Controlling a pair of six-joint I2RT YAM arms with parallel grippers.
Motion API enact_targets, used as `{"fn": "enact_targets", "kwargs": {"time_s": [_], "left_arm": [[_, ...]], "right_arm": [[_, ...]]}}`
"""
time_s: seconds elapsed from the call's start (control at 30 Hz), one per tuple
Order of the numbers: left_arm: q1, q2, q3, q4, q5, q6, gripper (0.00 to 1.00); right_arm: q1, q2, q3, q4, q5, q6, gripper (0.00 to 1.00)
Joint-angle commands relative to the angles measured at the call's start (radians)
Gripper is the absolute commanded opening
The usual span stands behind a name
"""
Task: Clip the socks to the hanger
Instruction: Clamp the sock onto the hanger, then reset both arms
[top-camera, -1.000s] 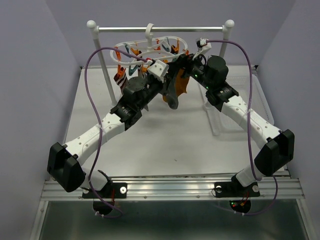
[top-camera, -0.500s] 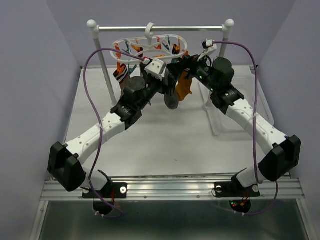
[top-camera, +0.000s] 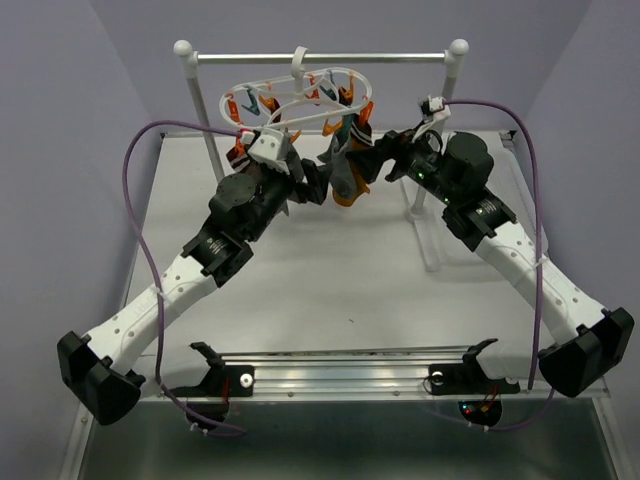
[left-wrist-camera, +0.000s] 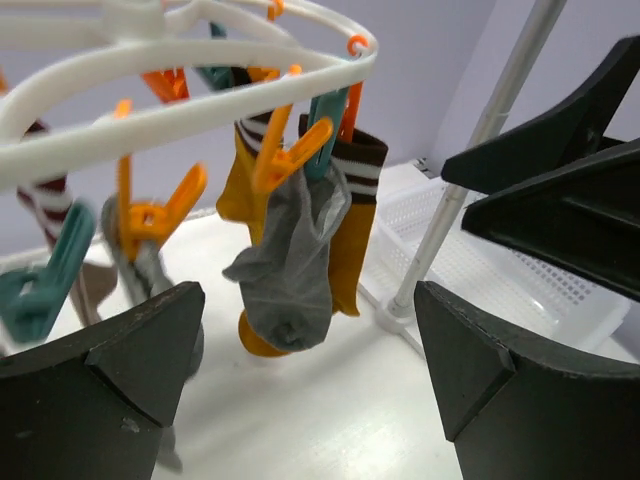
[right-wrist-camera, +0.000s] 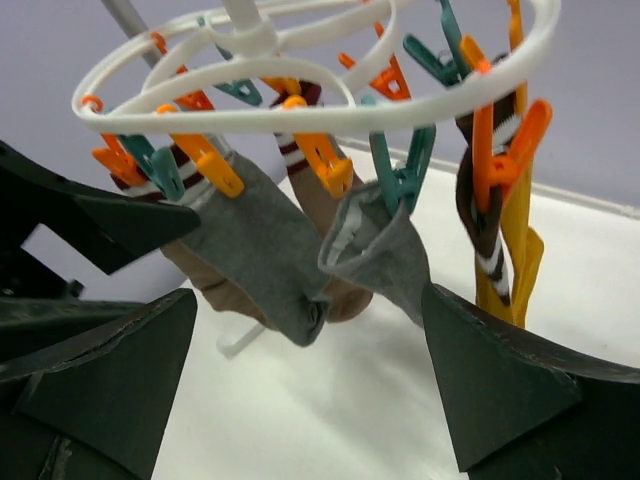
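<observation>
Left gripper (top-camera: 315, 187): black wedge fingers stood wide apart, held nothing; arm reached up toward socks.
Hanger (top-camera: 232, 98): white plastic oval ring, orange and teal clips, hooked on silver rail (top-camera: 380, 57).
Socks (top-camera: 345, 172): soft knit, grey and mustard, striped cuffs, hung clipped under ring; count unclear.
Right gripper (top-camera: 384, 166): fingers apart, empty, just beside socks.

The place looks like a robotics lab test cell. Plain lavender panels (top-camera: 60, 150) box in a white worktop (top-camera: 330, 270); two robot arms (top-camera: 160, 300) are bolted to an aluminium rail (top-camera: 350, 372) at its near edge, purple cables (top-camera: 190, 125) looping off them. A small silver rail (top-camera: 380, 57) on white posts carries a hanger (top-camera: 300, 88) hung with socks (top-camera: 348, 170).
</observation>
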Motion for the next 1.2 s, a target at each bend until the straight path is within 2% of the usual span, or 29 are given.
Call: {"fn": "enact_targets", "kwargs": {"time_s": [0.0, 0.07, 0.1, 0.2, 0.23, 0.3, 0.33, 0.4, 0.53, 0.63, 0.73, 0.77, 0.83, 0.93, 1.07, 1.17], "left_arm": [[-0.003, -0.119, -0.117, -0.078, -0.087, -0.125, 0.99], [-0.002, -0.194, -0.203, -0.115, -0.113, -0.188, 0.99], [-0.002, -0.218, -0.220, -0.134, -0.123, -0.204, 0.99], [-0.002, -0.319, -0.217, -0.297, -0.188, -0.270, 0.99], [-0.002, -0.379, -0.218, -0.348, -0.224, -0.287, 0.99], [0.000, -0.434, -0.214, -0.488, -0.340, -0.352, 0.99], [0.000, -0.458, -0.209, -0.546, -0.470, -0.456, 0.99], [0.003, -0.539, -0.198, -0.684, -0.579, -0.561, 0.99], [0.009, -0.586, -0.195, -0.819, -0.693, -0.655, 0.99], [0.011, -0.599, -0.203, -0.818, -0.739, -0.661, 0.99], [0.017, -0.597, -0.220, -0.792, -0.770, -0.647, 0.99], [0.027, -0.591, -0.229, -0.757, -0.762, -0.620, 0.99], [0.043, -0.576, -0.243, -0.659, -0.738, -0.562, 0.99], [0.112, -0.545, -0.247, -0.588, -0.718, -0.499, 0.99], [0.285, -0.536, -0.304, -0.452, -0.516, -0.417, 0.99], [0.478, -0.481, -0.300, -0.428, -0.312, -0.402, 0.99]], "right_arm": [[0.009, -0.081, -0.050, -0.113, 0.095, 0.001, 1.00], [0.009, -0.090, -0.029, -0.164, 0.271, -0.021, 1.00], [0.009, -0.101, -0.023, -0.178, 0.437, -0.006, 1.00], [0.009, -0.139, -0.062, -0.228, 0.581, 0.060, 1.00], [0.009, -0.171, -0.079, -0.247, 0.677, 0.086, 1.00], [0.009, -0.205, -0.109, -0.352, 0.791, 0.160, 1.00], [0.009, -0.220, -0.135, -0.391, 0.904, 0.186, 1.00], [0.009, -0.263, -0.177, -0.504, 1.051, 0.264, 1.00], [0.000, -0.292, -0.201, -0.624, 1.172, 0.329, 1.00], [-0.037, -0.273, -0.216, -0.658, 1.209, 0.335, 1.00], [-0.175, -0.237, -0.237, -0.661, 1.111, 0.327, 1.00], [-0.269, -0.228, -0.250, -0.661, 1.091, 0.320, 1.00], [-0.371, -0.199, -0.257, -0.653, 1.033, 0.301, 1.00], [-0.495, -0.179, -0.268, -0.609, 0.968, 0.255, 1.00], [-0.531, -0.170, -0.279, -0.538, 0.927, 0.200, 1.00], [-0.531, -0.159, -0.274, -0.514, 0.908, 0.166, 1.00]]}}
